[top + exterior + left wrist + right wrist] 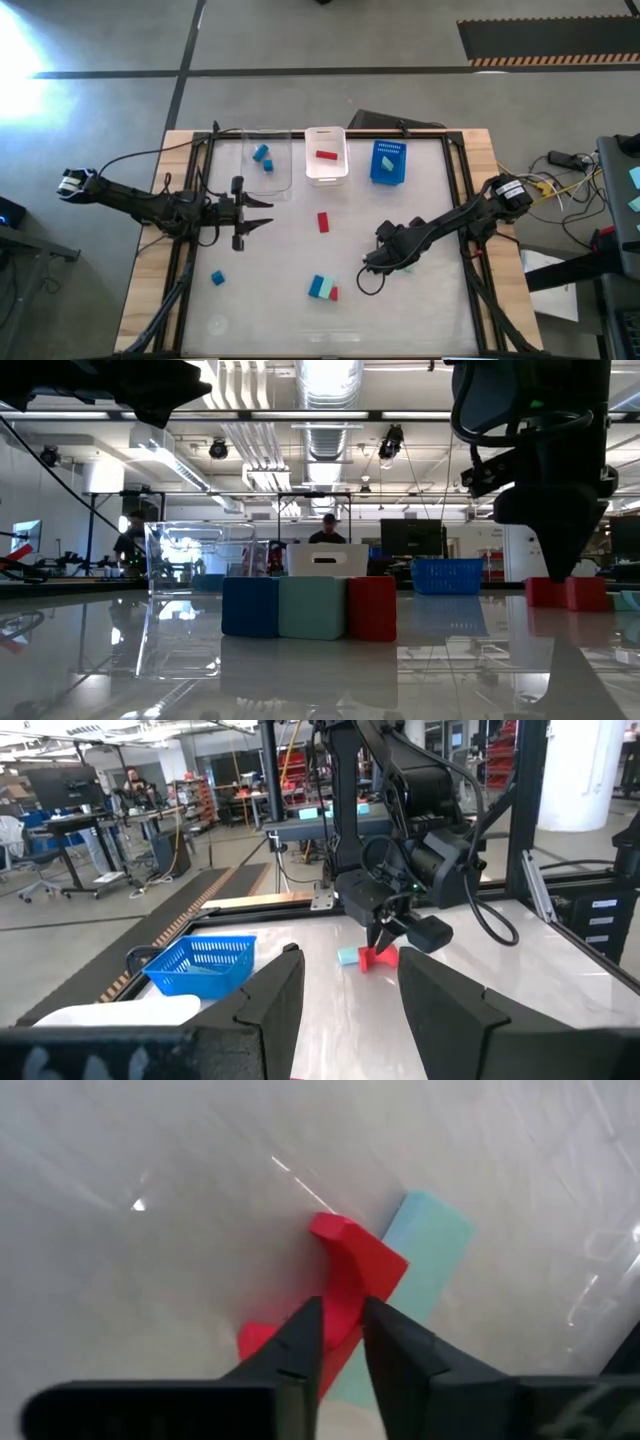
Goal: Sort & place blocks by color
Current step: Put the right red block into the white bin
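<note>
- The table (330, 330) carried three bins along its far edge: a clear bin (268, 160) holding two blue blocks (262, 156), a white bin (326, 155) holding one red block (326, 155), and a blue basket (388, 163) holding a pale teal block (389, 160).
- The right gripper (340, 1342) stood low over the table's right-centre, its fingers closed on a red arch-shaped block (355, 1275). A mint bar (425, 1250) lay touching that block.
- The left gripper (262, 211) hovered over the table's left-centre, near the clear bin, with its fingers apart and nothing between them.
- Loose on the table were a red bar (323, 222) at centre, a blue cube (217, 278) at near left, and a touching cluster of blue, teal and red blocks (322, 289) near the front edge.
</note>
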